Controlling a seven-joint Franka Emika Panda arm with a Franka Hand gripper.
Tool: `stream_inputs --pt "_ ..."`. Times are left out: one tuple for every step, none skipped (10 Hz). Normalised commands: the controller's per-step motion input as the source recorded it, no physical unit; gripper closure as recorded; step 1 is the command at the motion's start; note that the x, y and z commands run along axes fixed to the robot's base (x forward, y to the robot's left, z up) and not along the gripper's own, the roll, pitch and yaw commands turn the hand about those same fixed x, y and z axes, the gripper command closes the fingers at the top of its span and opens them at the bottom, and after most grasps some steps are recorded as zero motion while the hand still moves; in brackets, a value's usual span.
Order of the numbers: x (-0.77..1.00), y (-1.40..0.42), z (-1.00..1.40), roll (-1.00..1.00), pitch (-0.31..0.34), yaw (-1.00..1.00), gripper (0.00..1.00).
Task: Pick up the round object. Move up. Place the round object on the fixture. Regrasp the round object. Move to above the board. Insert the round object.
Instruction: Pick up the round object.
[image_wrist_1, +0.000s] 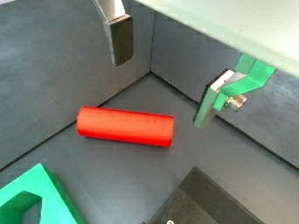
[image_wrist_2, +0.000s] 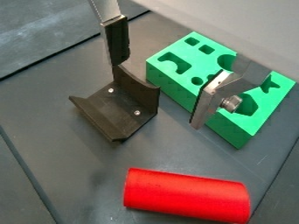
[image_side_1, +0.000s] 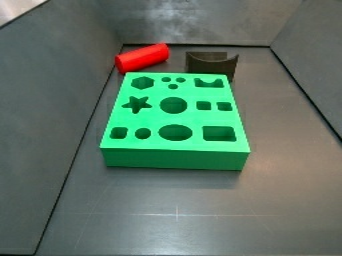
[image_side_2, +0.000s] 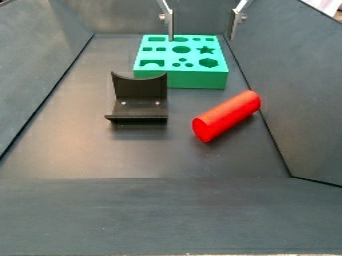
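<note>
Gripper (image_wrist_1: 163, 76) body cropped, jaws apart.

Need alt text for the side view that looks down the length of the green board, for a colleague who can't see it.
A green board with shaped holes lies flat on the dark floor in the middle of the frame. Behind it, a red peg lies on its side beside the dark fixture, apart from both. The gripper is out of this frame.
</note>
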Motion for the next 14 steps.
stream_inputs --pt "-0.03 0.00 -0.01 -0.01 0.000 0.03 0.00" --pt "-0.34 0.20 -0.05 0.00 -0.044 -0.18 0.00" --pt "-0.56 0.14 -0.74 0.00 -0.083 -0.70 0.00" --pt "-0.29 0.14 -0.83 -0.02 -0.009 -0.91 0.00" --pt "-0.15 0.06 -0.99 -0.06 0.000 -0.98 0.00" --pt "-0.09 0.00 -0.97 -0.04 0.000 -1.00 0.00" --pt "0.00 0.00 -0.77 -0.08 0.000 -0.97 0.00" --pt "0.21 0.02 -0.65 -0.16 0.003 -0.80 0.00" --pt "0.26 0.00 -0.60 -0.18 0.019 -0.74 0.00" --pt "0.19 0.05 -0.62 -0.21 0.017 -0.75 0.00" --pt "-0.02 0.13 -0.68 -0.19 0.000 -0.70 0.00" --pt "-0.32 0.12 -0.65 -0.25 -0.046 -0.45 0.00" --pt "-0.01 0.14 -0.55 -0.28 -0.036 -0.41 0.00" --pt "0.00 0.20 -0.52 -0.29 0.000 -0.41 0.00"
